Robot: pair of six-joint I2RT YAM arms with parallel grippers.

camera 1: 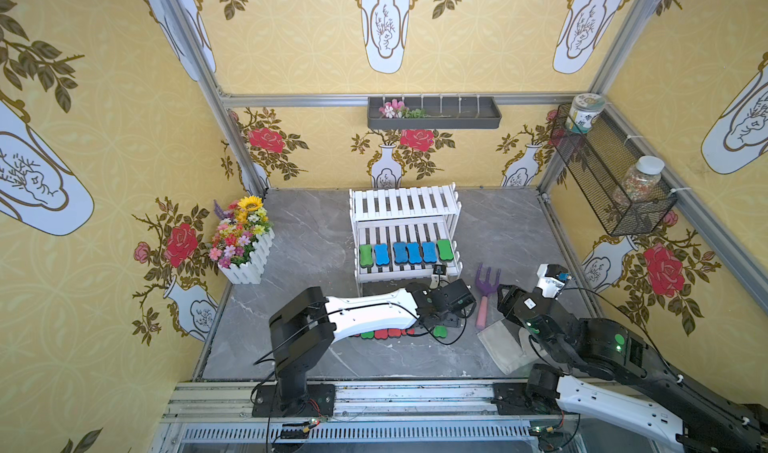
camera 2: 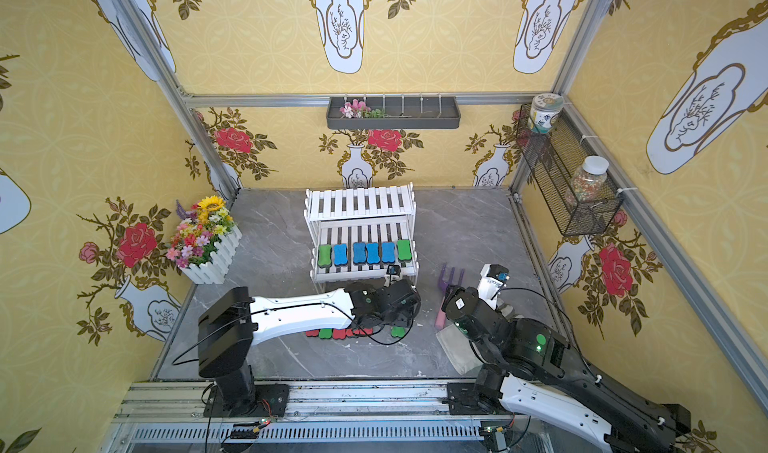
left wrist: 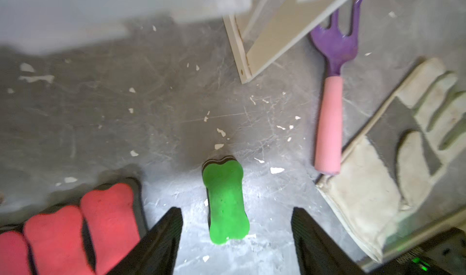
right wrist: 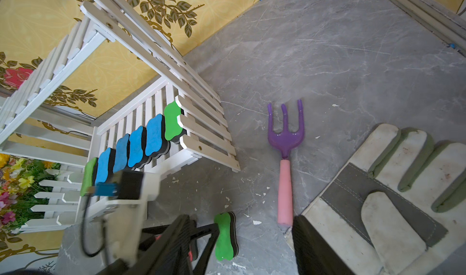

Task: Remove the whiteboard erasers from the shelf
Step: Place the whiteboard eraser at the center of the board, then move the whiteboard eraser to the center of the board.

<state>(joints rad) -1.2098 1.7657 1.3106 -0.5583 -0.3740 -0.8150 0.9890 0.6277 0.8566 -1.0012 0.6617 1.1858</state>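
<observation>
The grey worktop (camera 1: pixel 291 239), a smooth marble-look slab with small white chips on it, is carrying everything. The shelf (camera 1: pixel 405 206), made of white painted slats on thin legs in two steps, is standing at the middle of the far edge. Its upper tier is bare. On the lower tier, six whiteboard erasers (camera 1: pixel 401 252) are sitting in one row, green at both ends and four blue between.

My left gripper (left wrist: pixel 237 210) is hovering low over the worktop just in front of the shelf, with its fingers (left wrist: pixel 161 241) spread. My right gripper (right wrist: pixel 242 219) is hanging nearer the right edge, also spread, with nothing between the jaws.

There a worn pale glove (right wrist: pixel 378 185) with grey patches is lying flat, and a garden fork (right wrist: pixel 285 137) with purple tines and a pink foam handle is touching it.

A green eraser (left wrist: pixel 225 205), bone-shaped foam on a dark felt base, is lying free between my left fingers. Red erasers (left wrist: pixel 108 218) are lying side by side next to it, and my arm is hiding part of that row.

I judge I am about halfway, at a set-down. Next I am lifting away and returning to the lower tier. The foam is soft, so a gentle pinch across the narrow waist is needed.
</observation>
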